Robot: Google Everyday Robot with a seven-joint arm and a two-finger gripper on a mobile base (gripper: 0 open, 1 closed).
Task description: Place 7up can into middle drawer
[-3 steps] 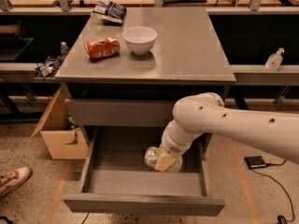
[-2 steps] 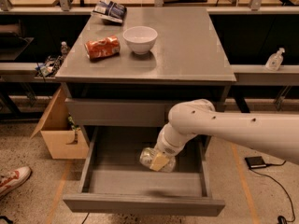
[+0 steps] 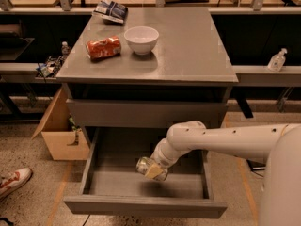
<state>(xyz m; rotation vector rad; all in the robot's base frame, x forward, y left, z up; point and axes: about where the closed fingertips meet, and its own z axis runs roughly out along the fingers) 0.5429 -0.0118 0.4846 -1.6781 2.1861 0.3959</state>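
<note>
Camera view puts us right at the two-finger gripper (image 3: 153, 170), down inside the pulled-out tray, and it is clamped on the silvery, slightly dented 7up can (image 3: 144, 165). The can lies on its side at the gripper's tip, held just above the tray floor with a dark shadow beneath it, a little right of the tray's middle and nearer its front wall than its back. That tray is the middle drawer (image 3: 141, 205), wide, shallow and grey with low side walls, drawn well out from under the cabinet. The thick white robot arm (image 3: 225, 138) comes in from the right and bends down over the drawer's right wall to the wrist.

Up a level, the plain grey upper drawer front (image 3: 146, 113) sits closed, just above the open one. On the flat grey worktop (image 3: 188, 46), a round white bowl (image 3: 141, 39) stands left of centre, towards the far edge. An orange-red soda can (image 3: 103, 48) lies on its side just beside the bowl, close to the left edge. A crumpled dark blue and white packet (image 3: 111, 11) sits at the far left corner.

On the floor to the left, an open brown cardboard box (image 3: 59, 135) leans by the cabinet, and a red and white shoe (image 3: 14, 181) shows at the frame's left side.
</note>
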